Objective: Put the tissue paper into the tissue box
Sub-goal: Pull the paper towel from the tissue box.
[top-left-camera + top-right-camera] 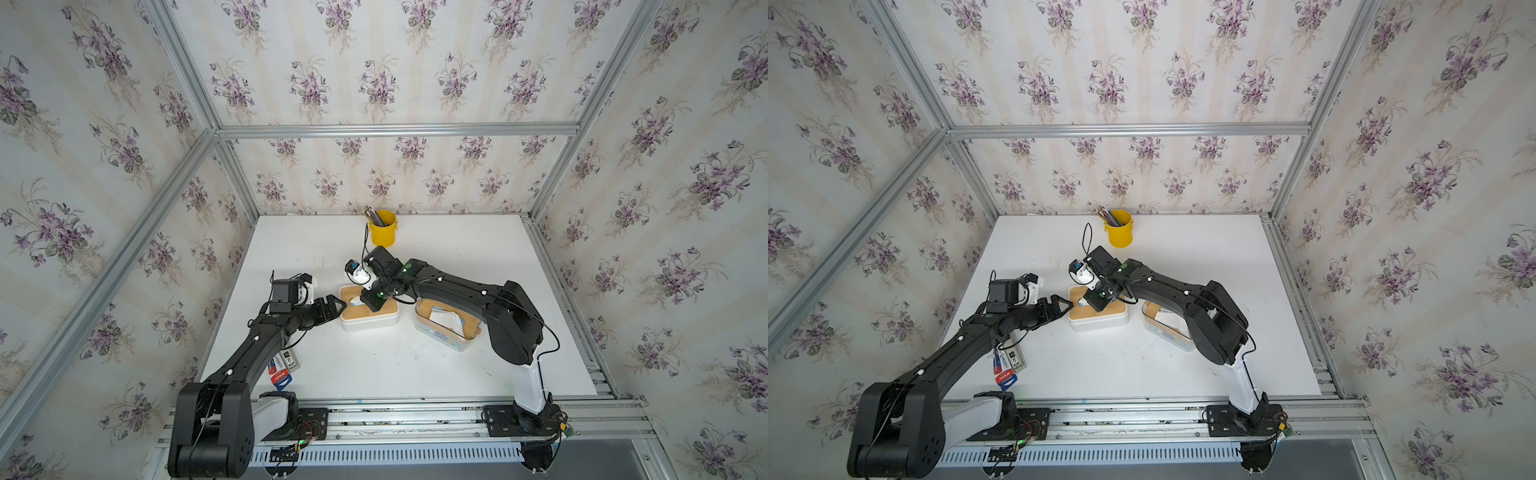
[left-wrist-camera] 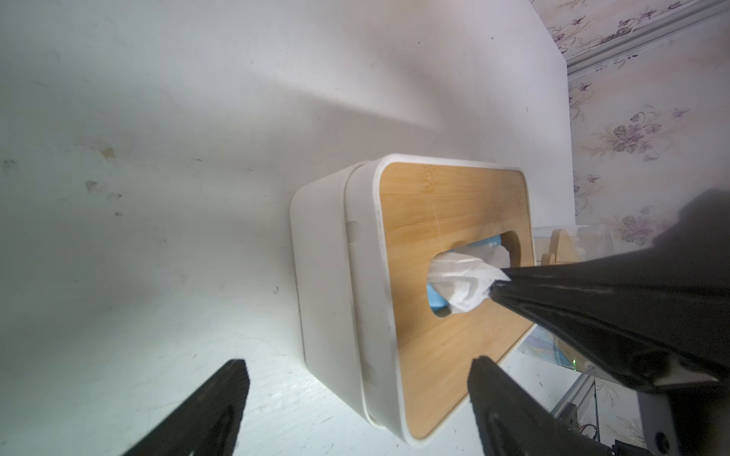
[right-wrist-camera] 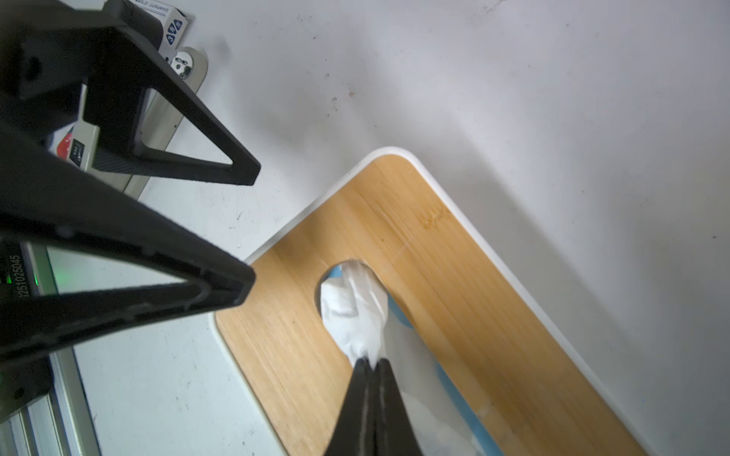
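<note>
On the table, centre: tissue box, white with a bamboo lid, lid on. The tissue stands bunched up out of the lid's slot, its lower part down inside. A blue wrap shows in the slot beneath it.

Over the lid, the right gripper has its jaws pressed together on the tissue's upper end.

Low beside the box's short end, the left gripper has its jaws spread wide and holds nothing. In both top views its tip sits about at the box's edge; contact possible, can't tell.

A clear bin with more white paper is just beside the box, partly under the right arm. A yellow cup of pencils stands at the table's back edge. Small packets lie under the left arm.
</note>
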`<state>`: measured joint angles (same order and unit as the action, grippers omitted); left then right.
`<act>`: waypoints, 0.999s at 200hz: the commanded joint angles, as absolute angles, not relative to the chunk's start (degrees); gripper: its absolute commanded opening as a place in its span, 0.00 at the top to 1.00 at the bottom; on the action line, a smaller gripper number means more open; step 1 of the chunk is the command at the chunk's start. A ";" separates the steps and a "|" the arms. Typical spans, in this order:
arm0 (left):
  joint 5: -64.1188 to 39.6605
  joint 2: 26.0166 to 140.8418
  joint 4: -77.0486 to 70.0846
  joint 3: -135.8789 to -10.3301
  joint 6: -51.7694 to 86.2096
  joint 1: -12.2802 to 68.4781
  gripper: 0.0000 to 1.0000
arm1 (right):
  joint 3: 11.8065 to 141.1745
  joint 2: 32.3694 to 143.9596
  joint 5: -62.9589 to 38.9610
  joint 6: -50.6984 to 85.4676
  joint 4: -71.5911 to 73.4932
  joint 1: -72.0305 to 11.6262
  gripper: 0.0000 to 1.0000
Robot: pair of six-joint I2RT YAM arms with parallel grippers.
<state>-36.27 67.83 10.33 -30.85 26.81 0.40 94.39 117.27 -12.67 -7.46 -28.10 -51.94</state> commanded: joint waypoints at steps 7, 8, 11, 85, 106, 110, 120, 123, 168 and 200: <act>-37.41 69.36 8.16 -30.76 25.57 0.69 0.10 | 96.37 117.56 -12.93 -7.73 -27.60 -51.94 1.00; -37.43 69.48 8.21 -30.76 25.57 0.70 0.10 | 96.48 117.58 -12.92 -7.73 -27.69 -51.94 1.00; -37.36 69.76 8.22 -30.85 25.46 0.70 0.10 | 96.76 117.75 -12.79 -7.73 -27.99 -51.94 1.00; -38.14 75.07 5.11 -29.71 25.58 1.32 0.15 | 106.60 123.08 -10.09 -8.17 -37.40 -51.86 0.98; -38.06 74.69 5.03 -29.70 25.70 1.32 0.15 | 107.92 123.18 -8.16 -8.26 -39.03 -51.68 0.89; -37.97 74.63 5.16 -29.68 25.67 1.32 0.15 | 107.93 122.99 -7.80 -8.25 -39.15 -51.60 0.88; -37.88 74.38 5.22 -29.70 25.62 1.27 0.15 | 107.84 122.30 -6.81 -8.13 -39.36 -51.53 0.85; -37.88 74.37 5.29 -29.71 25.58 1.31 0.14 | 107.81 122.08 -6.58 -8.09 -39.37 -51.44 0.85; -37.88 74.17 5.45 -29.71 25.75 1.32 0.14 | 104.33 118.05 -7.95 -7.03 -38.30 -51.30 0.67; -37.97 73.70 5.50 -29.96 25.93 1.32 0.14 | 96.69 114.75 -9.80 -6.29 -33.43 -52.73 0.62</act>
